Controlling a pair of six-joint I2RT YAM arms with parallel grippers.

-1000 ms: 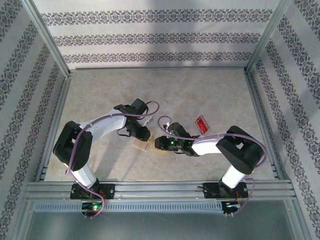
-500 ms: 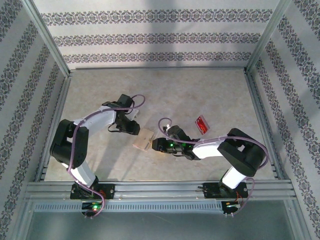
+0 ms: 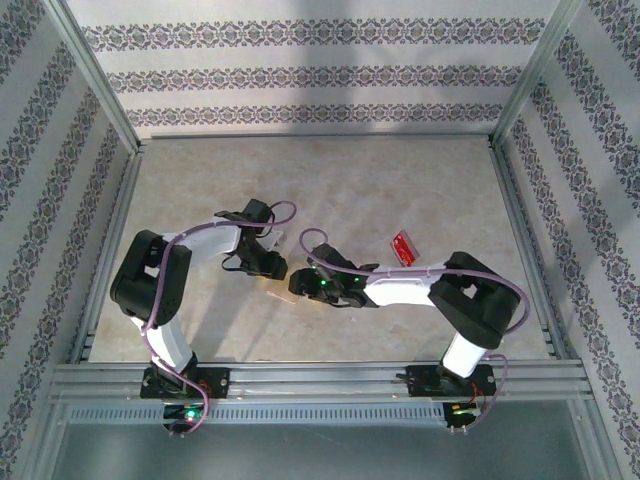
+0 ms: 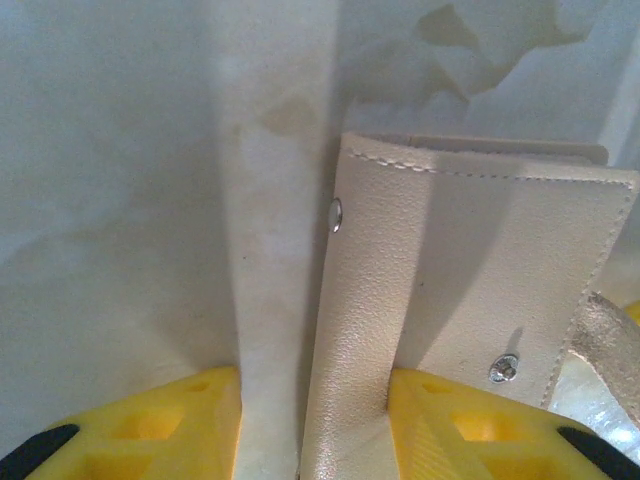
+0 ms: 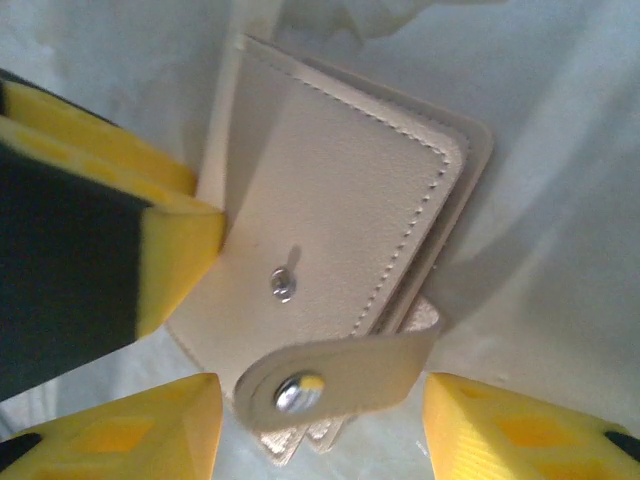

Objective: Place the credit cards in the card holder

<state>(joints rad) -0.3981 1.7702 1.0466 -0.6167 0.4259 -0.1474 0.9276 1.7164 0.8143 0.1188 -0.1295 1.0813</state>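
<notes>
Card holder (image 5: 340, 200) lies folded on the table (image 3: 330, 190), toward 6 o'clock from its centre, with its snap tab (image 5: 340, 368) loose. It looks light, soft and apt to slide, so I would pin one cover and lift the other. The left gripper (image 4: 315, 425) is open astride the holder's edge. The right gripper (image 5: 322, 405) is open around the tab. The red card (image 3: 403, 247), at 2 o'clock from the holder, looks thin and slick, best taken by an edge.

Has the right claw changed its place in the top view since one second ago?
Yes. The right claw has shifted to the left, farther from the red card, which lies where it was.
</notes>
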